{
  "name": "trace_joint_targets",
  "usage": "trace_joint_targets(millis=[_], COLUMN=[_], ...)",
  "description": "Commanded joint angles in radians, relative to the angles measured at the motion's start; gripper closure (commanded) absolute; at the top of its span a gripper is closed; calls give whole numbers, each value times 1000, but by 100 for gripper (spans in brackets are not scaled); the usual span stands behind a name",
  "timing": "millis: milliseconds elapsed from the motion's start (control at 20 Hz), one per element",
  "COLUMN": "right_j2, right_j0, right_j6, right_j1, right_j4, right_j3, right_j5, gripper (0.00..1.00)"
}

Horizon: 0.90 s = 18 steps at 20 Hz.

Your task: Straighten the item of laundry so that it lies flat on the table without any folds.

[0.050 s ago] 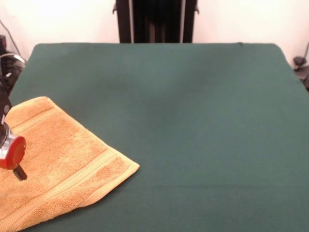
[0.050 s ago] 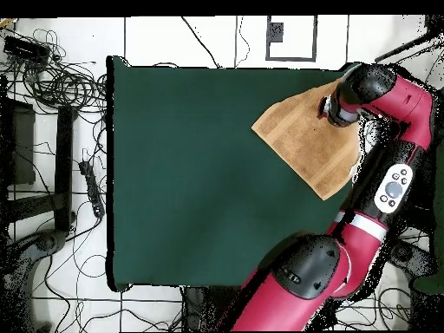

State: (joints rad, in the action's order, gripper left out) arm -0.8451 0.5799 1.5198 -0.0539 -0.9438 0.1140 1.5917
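The item of laundry [image 1: 63, 164] is an orange-tan towel lying askew at the table's [image 1: 193, 121] near left corner in the front view, with ribbed bands showing and its left part running out of the picture. Seen from overhead, the towel [image 2: 299, 143] sits diagonally at the upper right of the green table [image 2: 191, 173], one end reaching the table's right edge. It looks mostly spread out. My gripper [image 1: 18, 171] hangs just above the towel's left part, below a red wrist. From overhead the gripper [image 2: 333, 113] is over the towel's upper right end. Whether it touches the cloth is unclear.
My red arm [image 2: 395, 186] runs along the table's right edge in the overhead view. Tangled cables [image 2: 61, 87] and black stands lie on the floor to the left of the table.
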Motion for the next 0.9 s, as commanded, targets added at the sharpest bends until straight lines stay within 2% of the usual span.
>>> trace_joint_targets(millis=[50,550,900], right_j2=[-299,-714,-938], right_j0=[-4,32,41], right_j6=[-250,-226,-195], right_j1=[-20,-26,-56], right_j4=[-178,-589,-826], right_j3=[47,16,3], right_j5=[81,113,73], gripper=[0,0,0])
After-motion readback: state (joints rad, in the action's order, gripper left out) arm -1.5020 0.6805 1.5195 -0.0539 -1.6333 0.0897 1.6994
